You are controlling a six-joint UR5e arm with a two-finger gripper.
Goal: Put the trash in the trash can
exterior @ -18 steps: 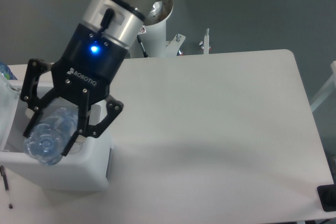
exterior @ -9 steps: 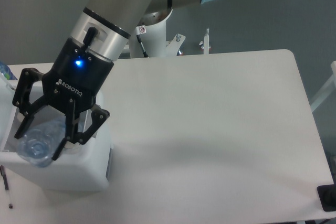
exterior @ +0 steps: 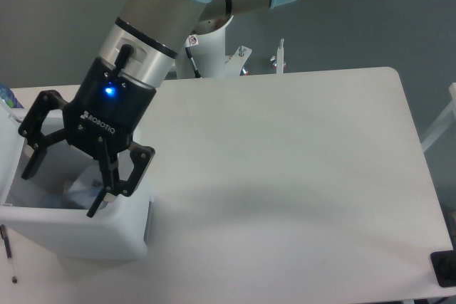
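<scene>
Over trash can (exterior: 78, 229) — gripper (exterior: 60, 190) spread, bottle (exterior: 82, 189) inside

Hand (exterior: 60, 190) over the open trash can (exterior: 78, 229) at the left edge of the white counter (exterior: 285, 176) — fingers (exterior: 34, 154) spread wide, nothing between them. Fingertips just above the bin's mouth, one near the left wall, one near the right rim. Blue indicator light lit on the black body of the hand. Inside the bin, bluish clear plastic partly visible — the crushed bottle (exterior: 85, 186), lying below the fingers, not in contact with them as far as can be told. Wrapper not distinguishable. White arm base post (exterior: 210, 40) behind the counter's far edge. Thin pen-like item (exterior: 8, 250) beside the bin at bottom left.
</scene>
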